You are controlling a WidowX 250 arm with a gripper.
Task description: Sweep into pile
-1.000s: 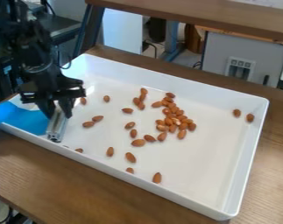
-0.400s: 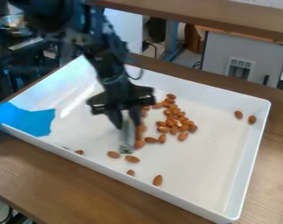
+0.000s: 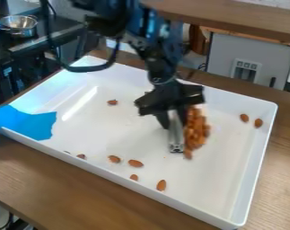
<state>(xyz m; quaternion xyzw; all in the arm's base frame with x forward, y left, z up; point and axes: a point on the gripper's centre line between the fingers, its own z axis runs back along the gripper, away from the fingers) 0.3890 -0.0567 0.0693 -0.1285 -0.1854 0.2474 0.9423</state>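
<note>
One gripper (image 3: 174, 118) is clamped on one metal bar (image 3: 176, 138) in one white tray (image 3: 222, 177), uncountable bunched almonds (image 3: 196, 130) at its three o'clock. Strays: two toward the tray's three, one at eleven, at least five from eight to five. Wooden tabletop (image 3: 69, 184) beneath; one metal pot (image 3: 19, 25) at the room's eleven.

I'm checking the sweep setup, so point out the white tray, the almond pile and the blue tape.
White tray (image 3: 259, 154): camera view, right wall.
Almond pile (image 3: 196, 129): camera view, middle.
Blue tape (image 3: 32, 124): camera view, middle.
</note>
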